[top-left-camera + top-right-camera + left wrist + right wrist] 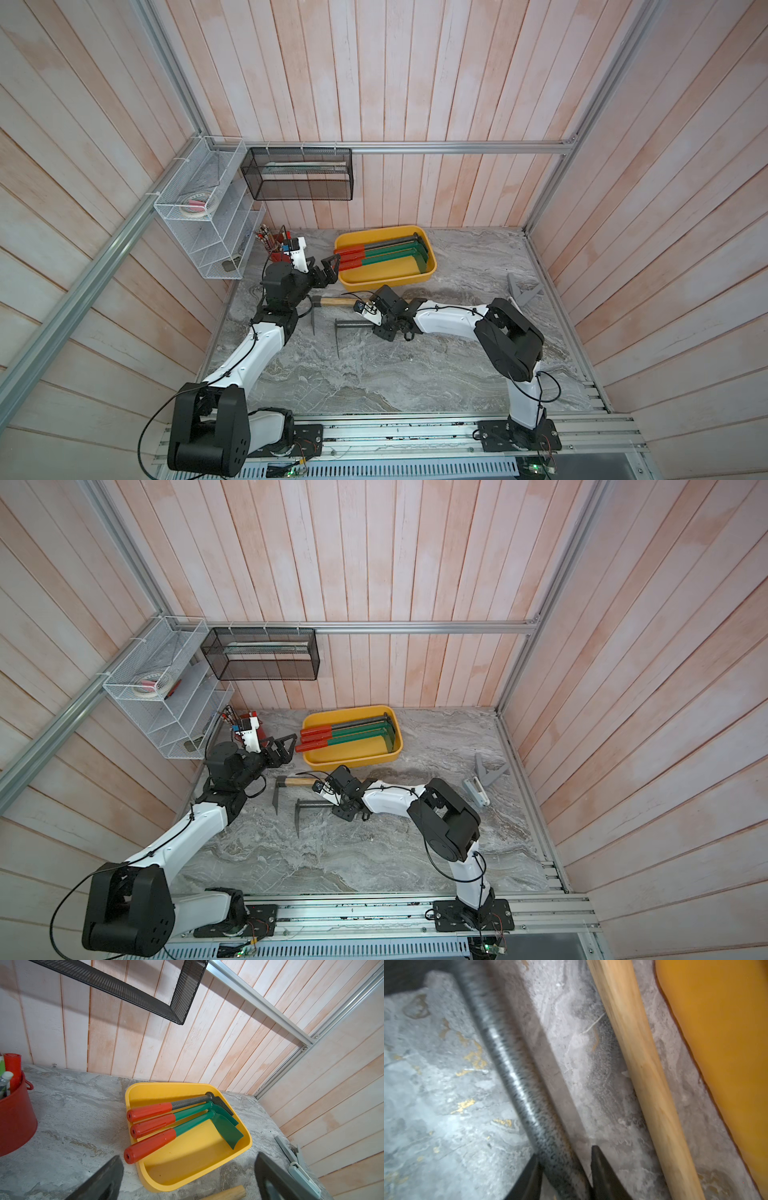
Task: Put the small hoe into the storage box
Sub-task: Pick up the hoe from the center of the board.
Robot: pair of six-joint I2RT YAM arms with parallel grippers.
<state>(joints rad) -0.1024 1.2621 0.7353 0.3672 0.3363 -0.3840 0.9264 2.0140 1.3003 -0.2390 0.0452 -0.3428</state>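
Observation:
The small hoe (347,325), its shaft grey speckled metal, lies on the marble table with its blade (337,338) to the left. My right gripper (564,1153) is closing on its handle (517,1084), low over the table. A second hoe with a wooden handle (332,301) lies just behind it. The yellow storage box (432,266) stands behind both and holds three hoes with red grips (353,255). My left gripper (332,270) hovers open at the box's left end, with nothing between its fingers (104,1180).
A red bucket of pens (272,243) stands left of the left gripper. On the walls hang a white wire rack (208,216) and a black mesh basket (299,174). Grey parts (523,289) lie at the table's right edge.

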